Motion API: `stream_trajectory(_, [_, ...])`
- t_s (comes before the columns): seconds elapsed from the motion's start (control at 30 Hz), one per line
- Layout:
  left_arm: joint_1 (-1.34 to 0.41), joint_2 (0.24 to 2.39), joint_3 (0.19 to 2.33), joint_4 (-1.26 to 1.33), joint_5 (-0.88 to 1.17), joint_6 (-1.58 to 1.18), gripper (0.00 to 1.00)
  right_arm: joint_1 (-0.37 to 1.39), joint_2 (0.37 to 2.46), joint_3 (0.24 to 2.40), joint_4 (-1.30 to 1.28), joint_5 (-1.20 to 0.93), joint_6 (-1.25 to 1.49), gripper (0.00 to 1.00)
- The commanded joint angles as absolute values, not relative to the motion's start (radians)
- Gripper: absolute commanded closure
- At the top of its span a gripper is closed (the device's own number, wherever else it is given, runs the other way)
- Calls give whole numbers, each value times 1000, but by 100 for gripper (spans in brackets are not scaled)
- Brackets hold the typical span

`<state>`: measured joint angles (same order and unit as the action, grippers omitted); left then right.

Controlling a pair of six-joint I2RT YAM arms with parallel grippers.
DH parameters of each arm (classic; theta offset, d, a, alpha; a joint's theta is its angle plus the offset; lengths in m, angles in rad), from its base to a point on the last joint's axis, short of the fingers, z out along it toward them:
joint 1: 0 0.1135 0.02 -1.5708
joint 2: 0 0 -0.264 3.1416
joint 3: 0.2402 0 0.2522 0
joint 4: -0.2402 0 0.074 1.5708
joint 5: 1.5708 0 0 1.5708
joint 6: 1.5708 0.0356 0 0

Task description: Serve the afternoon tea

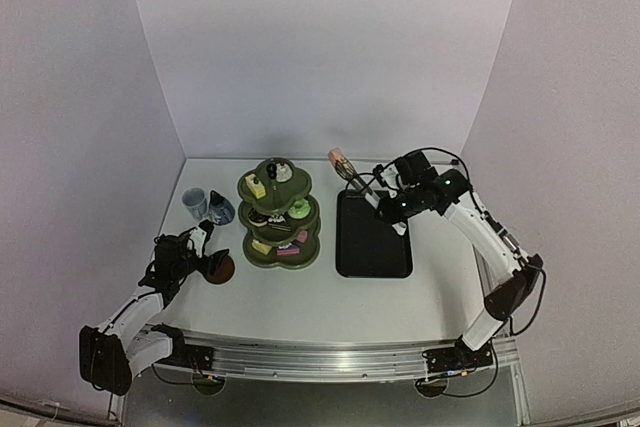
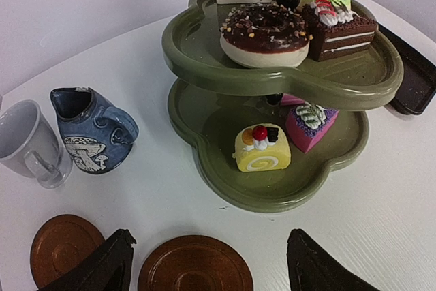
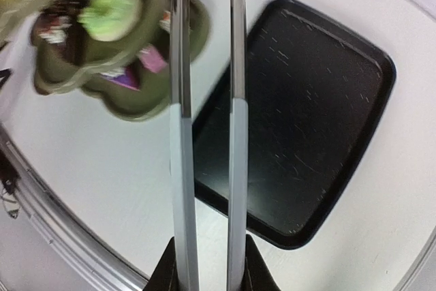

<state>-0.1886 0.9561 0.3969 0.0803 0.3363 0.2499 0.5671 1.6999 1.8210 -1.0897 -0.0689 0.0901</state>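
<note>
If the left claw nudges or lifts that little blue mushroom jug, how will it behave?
The blue jug looks glazed ceramic, so probably stiff, slick and chippable. Its squat, wide belly suggests it slides rather than tips when pushed. It stands right beside the pale cup, so a sideways shove would likely knock that.

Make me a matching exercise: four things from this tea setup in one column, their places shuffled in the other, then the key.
1. chocolate doughnut
2. yellow roll cake
3. dark-blue pot
4. tongs

A. in the right gripper
B. stand, lowest tier
C. on the table beside the cup
D. tier above the lowest

Pairs: 1-D, 2-B, 3-C, 4-A
</note>
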Motion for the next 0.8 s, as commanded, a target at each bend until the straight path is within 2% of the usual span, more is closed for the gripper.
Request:
stream_trajectory(0.0, [-183, 961, 424, 113, 342, 232, 22, 608, 1608, 1890, -1077, -192, -74, 100])
stream_trajectory(0.2, [-184, 962, 424, 102, 345, 237, 22, 640, 1639, 1978, -1078, -267, -215, 100])
stream_trajectory(0.4, [-183, 957, 430, 86, 344, 253, 22, 643, 1650, 2006, -1077, -306, -485, 100])
stream_trajectory(0.77, [-182, 942, 424, 73, 333, 276, 22, 643, 1745, 2087, -1144, -248, -830, 100])
